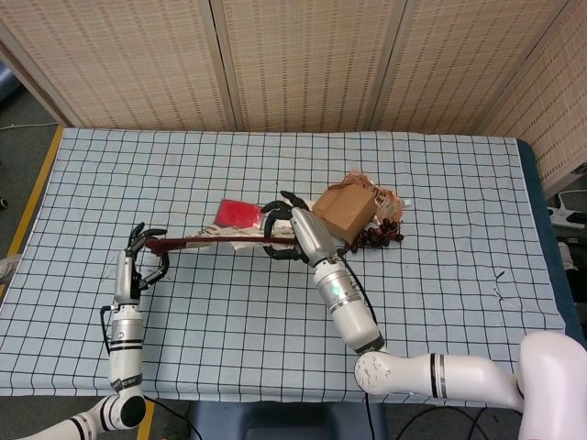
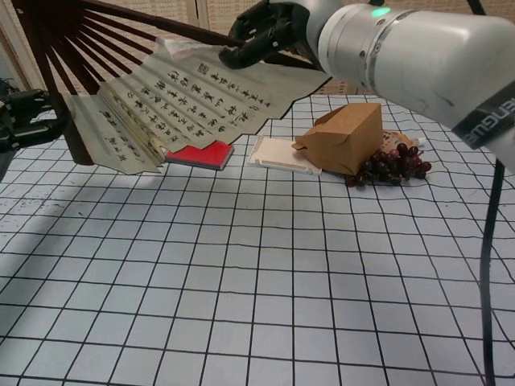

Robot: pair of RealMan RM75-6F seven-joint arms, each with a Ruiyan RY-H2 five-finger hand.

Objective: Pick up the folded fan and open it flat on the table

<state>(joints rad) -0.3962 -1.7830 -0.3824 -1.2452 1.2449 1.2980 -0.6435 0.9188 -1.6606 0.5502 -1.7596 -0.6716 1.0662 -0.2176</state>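
Observation:
The fan (image 2: 185, 92) is held up over the table, spread well open, with dark red ribs and a cream leaf covered in calligraphy. From the head view the fan (image 1: 215, 242) shows almost edge-on as a thin dark line. My right hand (image 2: 257, 36) grips the upper outer rib near the leaf's top edge; in the head view this right hand (image 1: 289, 231) sits at the fan's right end. My left hand (image 1: 138, 261) holds the other outer rib at the fan's left end, and the chest view shows this left hand (image 2: 22, 122) only partly, at the frame edge.
On the checkered tablecloth (image 2: 241, 281), a red booklet (image 2: 197, 154) lies just under the fan's lower edge. A flat white box (image 2: 282, 154), a brown cardboard box (image 2: 346, 137) and a bunch of dark grapes (image 2: 390, 166) sit to the right.

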